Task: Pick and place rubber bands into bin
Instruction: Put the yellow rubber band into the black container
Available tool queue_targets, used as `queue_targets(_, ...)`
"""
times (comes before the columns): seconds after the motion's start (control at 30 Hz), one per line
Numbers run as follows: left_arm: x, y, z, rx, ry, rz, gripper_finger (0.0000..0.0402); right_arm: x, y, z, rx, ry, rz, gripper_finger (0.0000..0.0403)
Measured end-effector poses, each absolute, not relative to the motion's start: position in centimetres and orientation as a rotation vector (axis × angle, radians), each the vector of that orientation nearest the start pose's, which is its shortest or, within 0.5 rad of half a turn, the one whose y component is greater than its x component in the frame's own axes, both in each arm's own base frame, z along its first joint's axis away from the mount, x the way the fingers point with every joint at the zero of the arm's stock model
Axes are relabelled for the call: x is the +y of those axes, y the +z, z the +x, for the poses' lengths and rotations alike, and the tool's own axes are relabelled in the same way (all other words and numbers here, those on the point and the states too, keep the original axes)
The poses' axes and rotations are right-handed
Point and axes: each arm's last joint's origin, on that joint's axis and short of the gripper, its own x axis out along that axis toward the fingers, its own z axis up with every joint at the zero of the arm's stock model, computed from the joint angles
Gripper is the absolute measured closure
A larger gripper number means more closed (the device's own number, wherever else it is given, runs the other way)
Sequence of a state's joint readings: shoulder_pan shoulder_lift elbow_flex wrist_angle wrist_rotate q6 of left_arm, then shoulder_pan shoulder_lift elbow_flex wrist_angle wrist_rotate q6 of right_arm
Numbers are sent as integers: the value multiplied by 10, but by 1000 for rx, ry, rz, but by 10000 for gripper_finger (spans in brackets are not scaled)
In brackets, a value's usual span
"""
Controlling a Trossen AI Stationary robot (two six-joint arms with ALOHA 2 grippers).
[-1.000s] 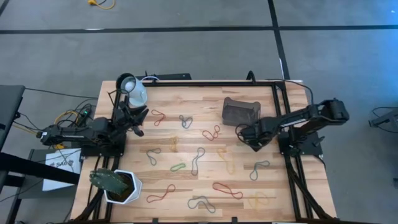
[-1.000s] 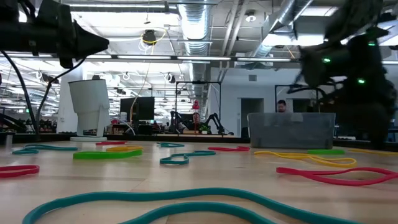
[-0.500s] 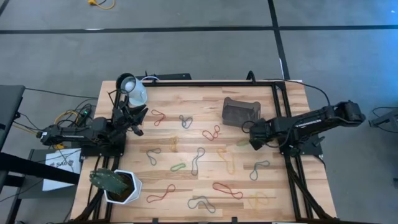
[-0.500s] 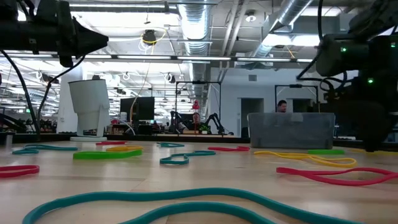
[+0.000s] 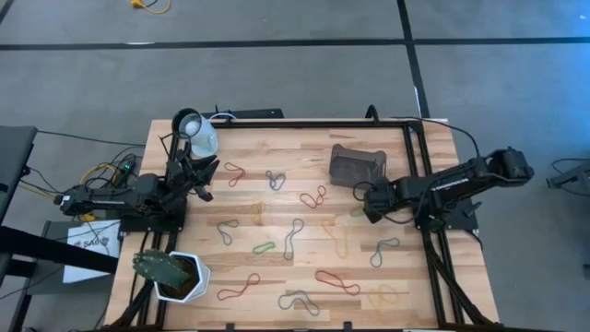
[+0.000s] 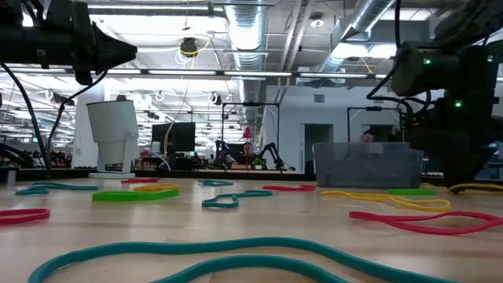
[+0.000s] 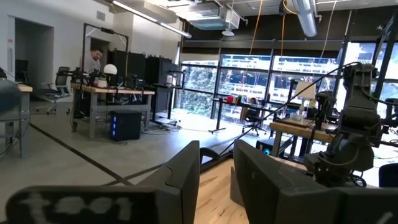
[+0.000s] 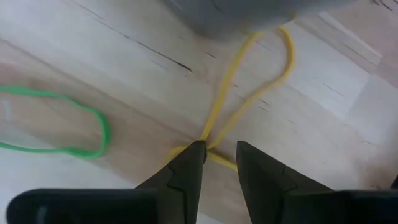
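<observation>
Many rubber bands in red, green, grey and yellow lie flat and scattered on the wooden table. The dark bin stands at the far right; it also shows in the low view. My right gripper is low over the table just near of the bin. In the right wrist view my right gripper is open by a narrow gap, one fingertip on either side of the crossing of a yellow band. A green band lies beside it. My left gripper waits at the far left, raised, slightly open and empty.
A white lamp stands at the far left corner and a white pot with a green plant at the near left. A black frame rail runs along the right side. A person shows in the room beyond the table.
My right gripper has come down a little to the tabletop just near of the bin, shifting slightly toward the table's left. The bands and the bin lie as before.
</observation>
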State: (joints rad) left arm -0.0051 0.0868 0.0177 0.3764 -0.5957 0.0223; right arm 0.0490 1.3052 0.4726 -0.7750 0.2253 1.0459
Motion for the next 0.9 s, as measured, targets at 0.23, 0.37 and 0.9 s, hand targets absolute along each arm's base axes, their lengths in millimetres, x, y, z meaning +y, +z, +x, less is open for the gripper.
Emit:
queue_targets(0.23, 16, 197, 93, -291, 589, -71, 313, 14, 124, 159, 1272, -918, 608, 327)
queue_targets(0.37, 16, 197, 93, -291, 589, -71, 313, 20, 123, 160, 1245, -926, 631, 366)
queue_targets(0.9, 16, 197, 93, -293, 588, -77, 313, 47, 146, 180, 1089, -843, 662, 400)
